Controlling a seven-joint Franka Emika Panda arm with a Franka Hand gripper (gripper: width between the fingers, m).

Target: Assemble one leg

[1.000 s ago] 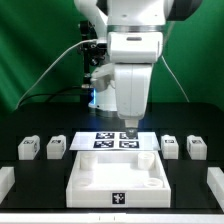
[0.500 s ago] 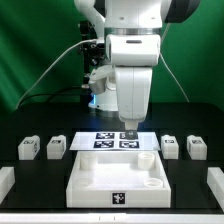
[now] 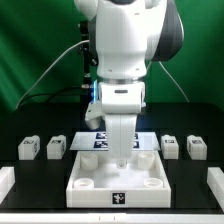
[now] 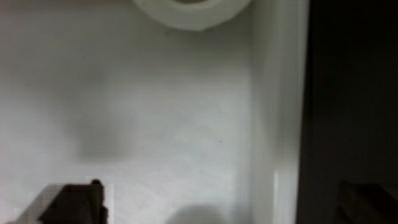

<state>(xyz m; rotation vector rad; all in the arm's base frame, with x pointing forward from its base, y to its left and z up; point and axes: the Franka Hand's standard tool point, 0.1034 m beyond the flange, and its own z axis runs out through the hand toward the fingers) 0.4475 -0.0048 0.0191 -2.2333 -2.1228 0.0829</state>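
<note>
Black table [image 3: 40,176]; leg [image 3: 57,147] — apparently — apart from jaws.

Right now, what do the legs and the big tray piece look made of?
Legs: probably matte white plastic, moulded or printed; uniform white, no glare, a black-and-white tag on the face. Tray piece: apparently the same matte white plastic; even white walls, rounded corner sockets, no shine in the wrist view. Exact plastic not discernible.

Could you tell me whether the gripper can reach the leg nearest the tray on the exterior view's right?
Probably yes: that leg stands free, nothing over it; the gripper hangs low over the tray, with only its rim between.
</note>
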